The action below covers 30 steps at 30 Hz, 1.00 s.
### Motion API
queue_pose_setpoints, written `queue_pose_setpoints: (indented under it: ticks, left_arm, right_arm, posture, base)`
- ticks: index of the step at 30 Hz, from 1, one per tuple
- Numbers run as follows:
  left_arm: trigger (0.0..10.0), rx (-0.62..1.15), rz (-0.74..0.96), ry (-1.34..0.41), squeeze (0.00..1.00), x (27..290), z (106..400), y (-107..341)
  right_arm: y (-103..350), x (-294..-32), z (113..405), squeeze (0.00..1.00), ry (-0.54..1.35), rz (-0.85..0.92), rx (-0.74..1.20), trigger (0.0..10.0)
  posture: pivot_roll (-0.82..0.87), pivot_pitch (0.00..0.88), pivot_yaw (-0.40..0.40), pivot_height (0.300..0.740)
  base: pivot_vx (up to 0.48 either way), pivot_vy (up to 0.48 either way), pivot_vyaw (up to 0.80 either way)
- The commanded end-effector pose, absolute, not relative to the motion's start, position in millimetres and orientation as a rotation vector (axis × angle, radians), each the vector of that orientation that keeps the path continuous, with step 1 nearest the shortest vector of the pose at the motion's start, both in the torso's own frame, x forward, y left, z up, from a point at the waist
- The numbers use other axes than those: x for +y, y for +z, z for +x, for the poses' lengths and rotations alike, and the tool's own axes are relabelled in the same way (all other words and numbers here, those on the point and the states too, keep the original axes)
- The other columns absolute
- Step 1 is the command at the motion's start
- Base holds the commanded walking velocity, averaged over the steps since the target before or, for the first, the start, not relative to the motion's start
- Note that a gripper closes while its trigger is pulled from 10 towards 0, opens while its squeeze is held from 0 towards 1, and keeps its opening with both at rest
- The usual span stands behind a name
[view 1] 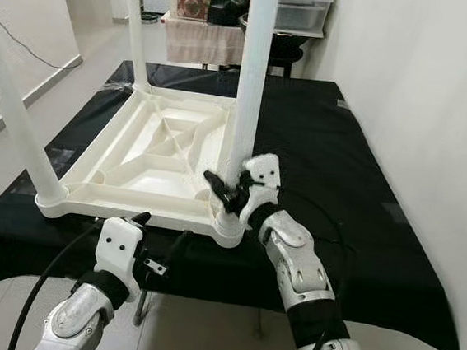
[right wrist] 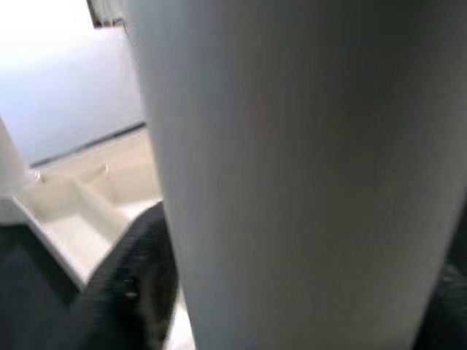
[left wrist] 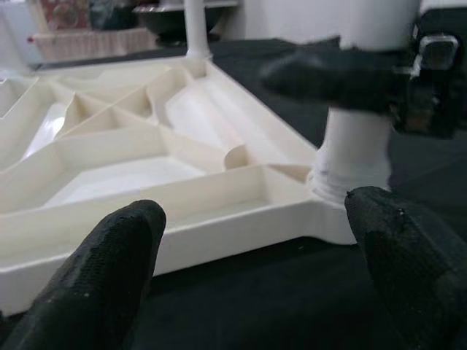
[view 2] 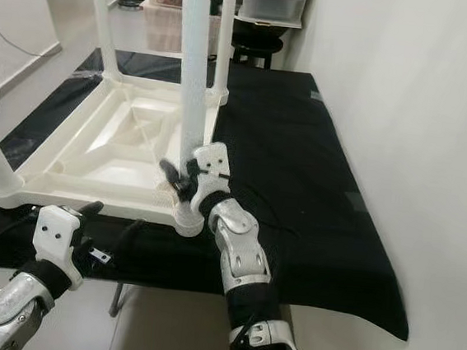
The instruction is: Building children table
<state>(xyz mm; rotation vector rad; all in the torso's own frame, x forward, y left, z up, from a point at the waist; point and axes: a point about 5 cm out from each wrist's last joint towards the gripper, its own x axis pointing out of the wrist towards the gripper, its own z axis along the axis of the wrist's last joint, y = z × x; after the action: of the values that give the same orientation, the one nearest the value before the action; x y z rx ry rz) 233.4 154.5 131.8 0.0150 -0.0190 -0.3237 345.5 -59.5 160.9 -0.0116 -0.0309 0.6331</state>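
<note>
Right gripper (view 1: 225,189) clasps the white table leg (view 1: 251,77); left gripper (view 1: 162,233) hangs spread; no legible writing

Cream-white plastic tabletop (view 1: 157,155), upturned, with plain white legs; the near-right leg (view 1: 250,86) is white too. It lies on a solid black cloth (view 1: 355,203). Right gripper (view 1: 225,192): black fingers, white housing, silver arm. Left gripper (view 1: 161,242): the same colours, trailing a black cable (view 1: 41,285). Wall (view 1: 440,96) off-white; floor (view 1: 201,337) pale beige.
</note>
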Motion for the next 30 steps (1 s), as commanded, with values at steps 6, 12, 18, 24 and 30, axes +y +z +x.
queue_pose_setpoints:
  ticks: [6, 12, 18, 24, 30]
  left_arm:
    - [10.0, 0.003, 0.010, -0.325, 0.00, 153, 234, 128]
    - [10.0, 0.007, 0.009, -0.327, 0.00, 152, 236, 126]
    - [10.0, 0.012, 0.009, -0.331, 0.00, 151, 236, 124]
    - [10.0, 0.017, 0.008, -0.334, 0.00, 150, 236, 122]
    - [10.0, 0.018, 0.006, -0.336, 0.00, 149, 236, 121]
  right_arm:
    - [185, -64, 368, 0.00, 0.920, -0.015, -0.038, 10.0]
    - [193, -72, 375, 0.00, 1.105, -0.066, -0.005, 10.0]
    - [193, -70, 375, 0.00, 1.222, -0.100, 0.043, 10.0]
    - [198, -72, 377, 0.00, 1.286, -0.065, 0.059, 8.8]
    - [199, -75, 377, 0.00, 1.306, -0.019, 0.043, 0.0]
  posture:
    - [0.03, 0.064, -0.033, 0.740]
    - [0.04, 0.049, -0.033, 0.740]
    - [0.04, 0.039, -0.033, 0.740]
    - [0.05, 0.030, -0.034, 0.740]
    - [0.05, 0.024, -0.031, 0.740]
  base:
    - [0.000, 0.000, 0.00]
    - [0.000, 0.000, 0.00]
    - [0.000, 0.000, 0.00]
    - [0.000, 0.000, 0.00]
    - [0.000, 0.000, 0.00]
